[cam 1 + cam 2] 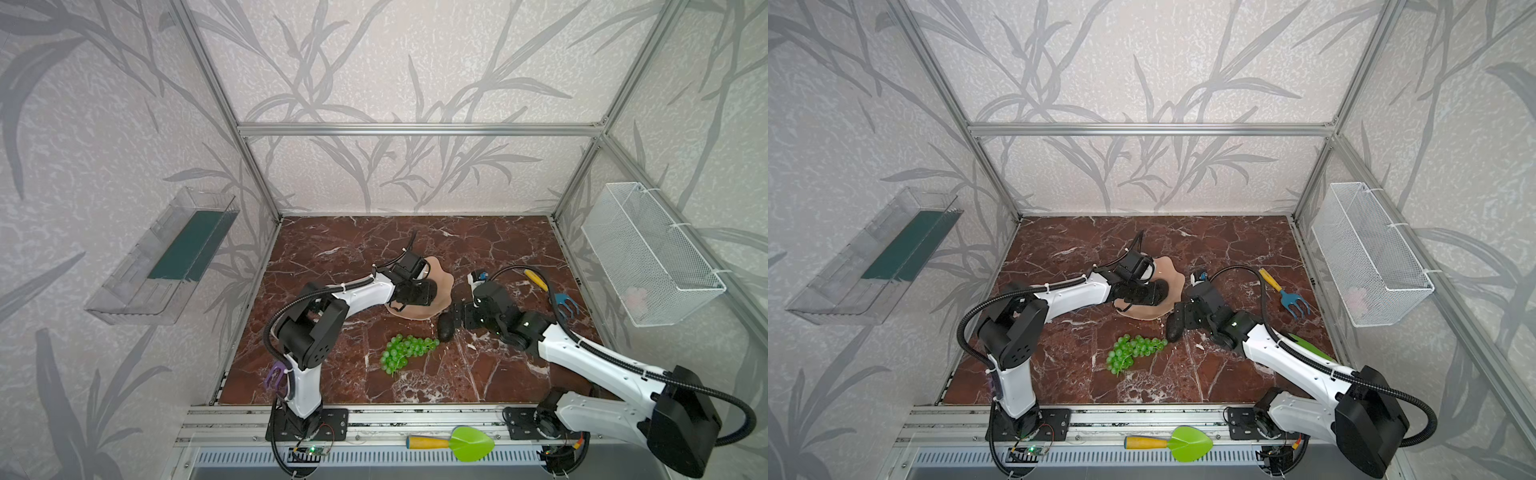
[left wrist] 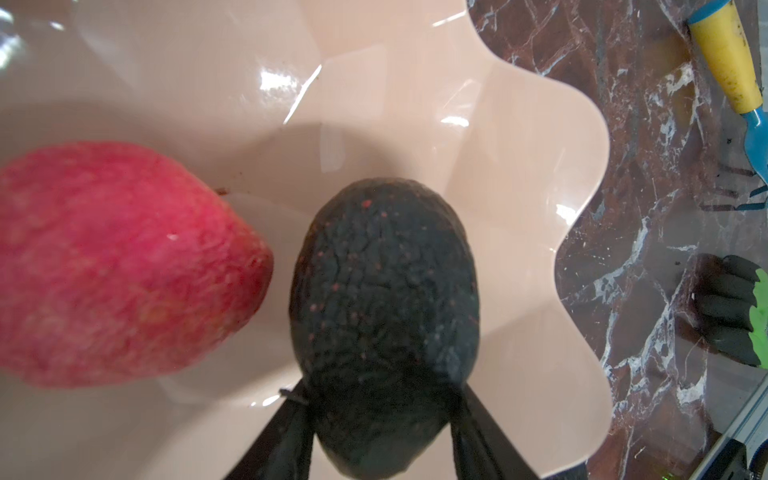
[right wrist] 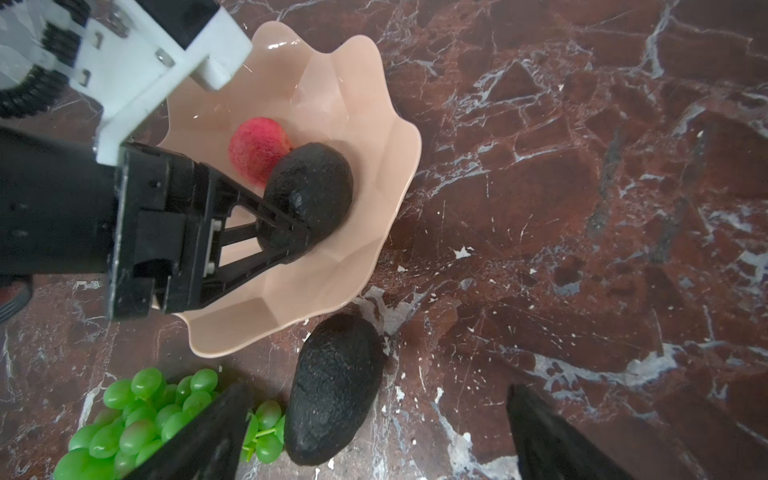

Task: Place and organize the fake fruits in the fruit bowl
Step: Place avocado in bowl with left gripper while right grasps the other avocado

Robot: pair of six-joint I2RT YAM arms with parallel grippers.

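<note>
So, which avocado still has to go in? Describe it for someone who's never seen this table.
Find the peach-pink fruit bowl mid-table. Just outside its near rim, right of the green grapes, lies the loose avocado. Unlike the second avocado, it sits on bare marble, not in the bowl beside the red mango.

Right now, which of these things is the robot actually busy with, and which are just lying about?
Part of the job: bowl, red mango, avocado in bowl, loose avocado, grapes.

Just lying about: rake, trowel, wire basket, clear bin.
</note>
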